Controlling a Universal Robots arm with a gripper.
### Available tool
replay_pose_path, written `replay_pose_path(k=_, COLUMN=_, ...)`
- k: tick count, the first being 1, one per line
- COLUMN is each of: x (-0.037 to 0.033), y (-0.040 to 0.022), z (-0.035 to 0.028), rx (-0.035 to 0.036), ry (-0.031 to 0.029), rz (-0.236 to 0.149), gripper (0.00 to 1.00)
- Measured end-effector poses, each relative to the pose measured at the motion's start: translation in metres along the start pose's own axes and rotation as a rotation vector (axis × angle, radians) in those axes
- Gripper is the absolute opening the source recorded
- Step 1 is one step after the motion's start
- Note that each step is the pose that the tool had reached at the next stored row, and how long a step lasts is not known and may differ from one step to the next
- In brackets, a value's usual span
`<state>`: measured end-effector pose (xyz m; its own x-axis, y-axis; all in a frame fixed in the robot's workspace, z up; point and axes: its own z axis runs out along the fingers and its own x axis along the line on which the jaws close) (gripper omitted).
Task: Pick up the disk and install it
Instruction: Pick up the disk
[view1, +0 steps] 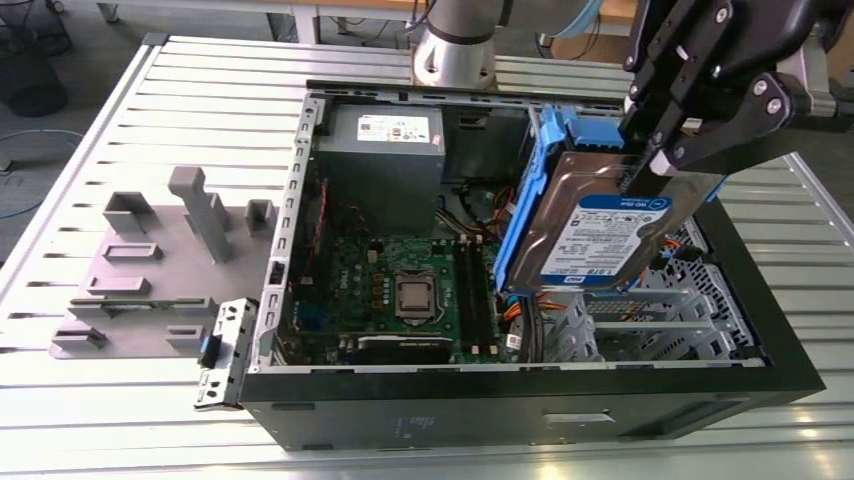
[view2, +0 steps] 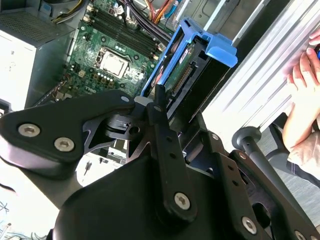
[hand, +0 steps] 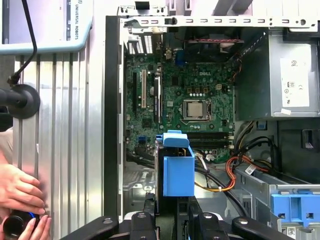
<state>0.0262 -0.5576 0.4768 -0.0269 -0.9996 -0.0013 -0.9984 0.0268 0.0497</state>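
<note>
Exterior view: my claw (view1: 654, 168) grips the disk (view1: 601, 238) by its upper edge, tilted over the open computer case (view1: 534, 405). Pick-up looks done. I judge installing is in hand, calling for squaring its blue rails (view1: 523, 210) with what seems the drive bay (view1: 638, 318) below.

Three views down onto motherboard (view1: 380, 262)

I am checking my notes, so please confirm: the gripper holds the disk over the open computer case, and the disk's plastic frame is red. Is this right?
Not quite: the frame is blue, not red, as the exterior view shows. The rest holds: the gripper holds the disk over the open computer case.
</note>
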Motion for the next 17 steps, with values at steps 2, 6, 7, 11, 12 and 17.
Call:
replay_pose_path(k=2, x=0.0020, y=-0.0002, z=0.0002, rx=0.0000, ry=0.0001, rz=0.000, gripper=0.35)
replay_pose_path(k=6, x=0.0027, y=-0.0042, z=0.0004, rx=-0.0003, ry=0.0000, rz=0.000, gripper=0.35)
replay_pose_path(k=7, x=0.0027, y=-0.0062, z=0.0004, rx=-0.0004, ry=0.0001, rz=0.000, gripper=0.35)
replay_pose_path(k=11, x=0.0025, y=-0.0157, z=0.0004, rx=-0.0013, ry=0.0001, rz=0.000, gripper=0.35)
replay_pose_path(k=12, x=0.0024, y=-0.0186, z=0.0002, rx=-0.0016, ry=0.0001, rz=0.000, gripper=0.35)
replay_pose_path(k=17, x=0.0020, y=-0.0325, z=-0.0001, rx=-0.0031, ry=0.0002, rz=0.000, gripper=0.35)
